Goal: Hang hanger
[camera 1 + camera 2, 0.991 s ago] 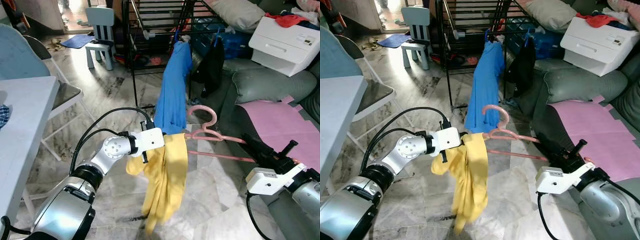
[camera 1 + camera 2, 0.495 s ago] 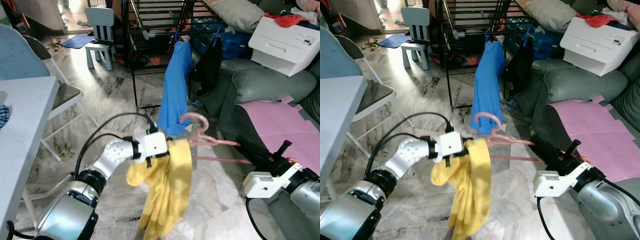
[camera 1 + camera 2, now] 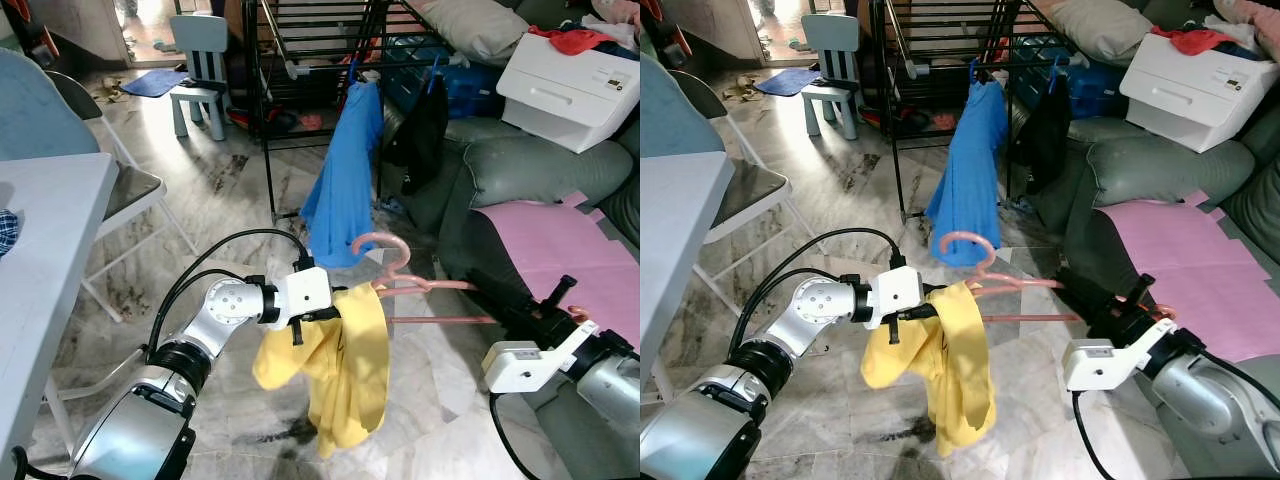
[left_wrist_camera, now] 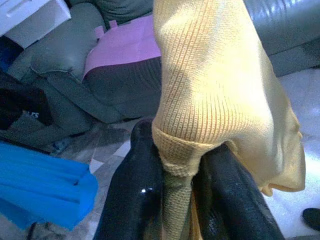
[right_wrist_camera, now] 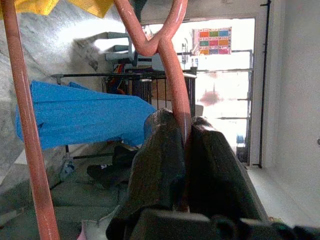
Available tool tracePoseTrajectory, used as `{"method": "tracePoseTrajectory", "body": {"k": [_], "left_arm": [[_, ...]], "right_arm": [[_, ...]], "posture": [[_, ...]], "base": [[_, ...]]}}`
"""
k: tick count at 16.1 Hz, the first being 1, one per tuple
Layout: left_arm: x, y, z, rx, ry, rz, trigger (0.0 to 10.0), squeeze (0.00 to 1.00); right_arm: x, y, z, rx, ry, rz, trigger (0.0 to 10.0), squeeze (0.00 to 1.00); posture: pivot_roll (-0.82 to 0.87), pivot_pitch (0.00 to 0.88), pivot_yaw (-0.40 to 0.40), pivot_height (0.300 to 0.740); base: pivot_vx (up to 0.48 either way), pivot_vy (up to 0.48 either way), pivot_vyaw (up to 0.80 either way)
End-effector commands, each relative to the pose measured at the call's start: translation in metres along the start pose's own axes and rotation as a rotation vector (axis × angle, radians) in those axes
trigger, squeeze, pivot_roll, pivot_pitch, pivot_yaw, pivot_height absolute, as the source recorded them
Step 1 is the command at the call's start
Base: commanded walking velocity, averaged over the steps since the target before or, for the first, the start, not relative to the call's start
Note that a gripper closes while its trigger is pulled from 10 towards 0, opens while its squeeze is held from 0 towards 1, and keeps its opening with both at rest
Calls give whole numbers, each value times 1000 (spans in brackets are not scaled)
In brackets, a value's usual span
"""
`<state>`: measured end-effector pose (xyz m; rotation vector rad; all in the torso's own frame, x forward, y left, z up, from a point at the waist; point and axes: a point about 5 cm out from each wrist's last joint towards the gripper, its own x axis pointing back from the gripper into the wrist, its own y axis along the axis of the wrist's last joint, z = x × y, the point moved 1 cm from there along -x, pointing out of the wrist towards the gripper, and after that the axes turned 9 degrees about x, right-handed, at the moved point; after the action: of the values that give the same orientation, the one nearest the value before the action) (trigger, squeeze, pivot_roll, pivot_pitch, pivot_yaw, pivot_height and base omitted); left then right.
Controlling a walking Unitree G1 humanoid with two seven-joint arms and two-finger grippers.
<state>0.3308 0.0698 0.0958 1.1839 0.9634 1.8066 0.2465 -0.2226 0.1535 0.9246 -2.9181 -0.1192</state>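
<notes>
Grippers clamp pink hanger (image 3: 420, 288) w/ yellow garment (image 3: 345, 370) (level).

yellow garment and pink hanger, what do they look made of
The yellow garment looks like a soft rib-knit fabric: fine ribbing and a knitted hem show where the left pincer clamps it. The pink hanger looks like smooth, slightly glossy plastic or coated wire, a thin round rod with soft highlights; which one is unclear. The right pincer grips its arm.
</notes>
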Motion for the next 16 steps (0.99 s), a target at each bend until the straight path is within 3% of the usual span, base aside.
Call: {"method": "tracePoseTrajectory", "body": {"k": [1,6,10,11,12,14,16], "left_arm": [[-16,6,-18,-8,-130,-17,0,0],[-14,0,-29,48,-243,4,0,0],[-13,-1,-29,51,-241,6,0,0],[-13,-1,-27,38,-204,12,0,0],[-13,-1,-25,41,-173,9,0,0],[-13,-2,-19,63,-109,6,0,0],[-11,-4,-14,60,-49,33,0,0]], "right_arm": [[-13,12,-28,14,-176,-78,10000,0],[-14,11,-28,29,-175,-85,10000,0],[-14,10,-27,31,-173,-82,10000,0],[-14,9,-23,-26,-143,-75,10000,59],[-14,8,-20,-53,-128,-68,10000,1000],[-11,3,-4,-168,-14,-31,10000,1000],[-4,-7,7,-184,77,25,10000,1000]], "posture": [[-24,0,-17,740],[-19,0,-20,740],[-21,0,-21,740],[-22,0,-21,740],[-22,0,-21,740],[-23,0,-25,740],[-20,0,-29,740]], "base": [[0,0,0],[0,0,0],[0,0,0],[0,0,0],[0,0,0],[0,0,0],[0,0,0]]}}
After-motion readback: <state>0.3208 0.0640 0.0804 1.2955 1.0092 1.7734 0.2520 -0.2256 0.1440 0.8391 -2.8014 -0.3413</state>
